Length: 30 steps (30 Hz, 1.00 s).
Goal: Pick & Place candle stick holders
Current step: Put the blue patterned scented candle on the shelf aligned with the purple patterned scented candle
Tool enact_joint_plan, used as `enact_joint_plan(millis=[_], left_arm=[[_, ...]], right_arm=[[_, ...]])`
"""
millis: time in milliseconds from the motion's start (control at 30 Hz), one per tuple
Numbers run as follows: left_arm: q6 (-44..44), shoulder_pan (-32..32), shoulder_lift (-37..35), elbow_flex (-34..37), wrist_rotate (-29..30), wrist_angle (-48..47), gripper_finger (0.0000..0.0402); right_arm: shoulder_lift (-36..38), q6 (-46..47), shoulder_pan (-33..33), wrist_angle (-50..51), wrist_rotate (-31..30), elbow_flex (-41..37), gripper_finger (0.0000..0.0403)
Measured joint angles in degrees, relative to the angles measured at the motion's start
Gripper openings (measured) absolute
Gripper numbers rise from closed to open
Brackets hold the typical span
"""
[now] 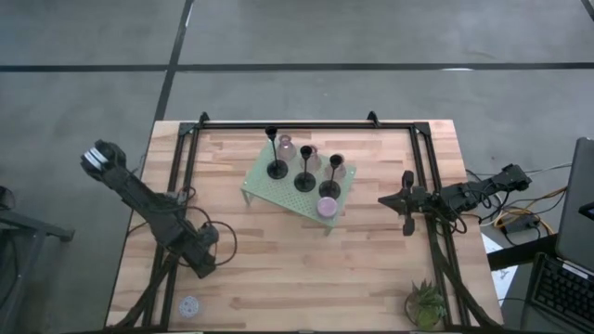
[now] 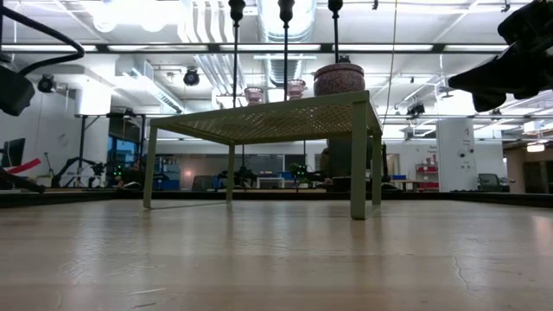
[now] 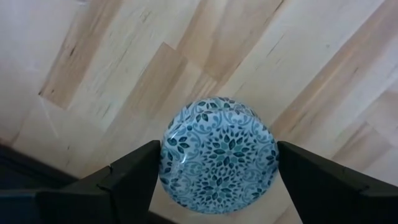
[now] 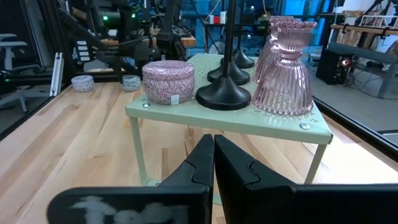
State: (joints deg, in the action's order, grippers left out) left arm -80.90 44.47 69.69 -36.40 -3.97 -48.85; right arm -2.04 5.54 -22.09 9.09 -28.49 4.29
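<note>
Black holders cut off above stand; bases hidden

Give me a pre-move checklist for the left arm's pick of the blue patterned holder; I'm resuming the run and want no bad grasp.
1. Left gripper open wider than the blue patterned holder: no, the fingers touch it on both sides.
2. Holder centred between the fingers in the left wrist view: ok.
3. Fingers lowered around the holder: ok; the high view hides it under the left gripper.
4. Right gripper shut and waiting beside the green stand, away from the pick: ok.
5. Bare room on the stand for another holder: ok, at its left end.
</note>
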Motion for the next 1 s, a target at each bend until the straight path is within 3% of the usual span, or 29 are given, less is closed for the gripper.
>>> enact_joint_plan(millis=[1000], left_arm=[[0.2,0.4,3.4,0.1,-0.9,1.8,0.0315]], right_arm=[[0.0,0.0,0.0,0.0,0.0,0.0,0.0008]])
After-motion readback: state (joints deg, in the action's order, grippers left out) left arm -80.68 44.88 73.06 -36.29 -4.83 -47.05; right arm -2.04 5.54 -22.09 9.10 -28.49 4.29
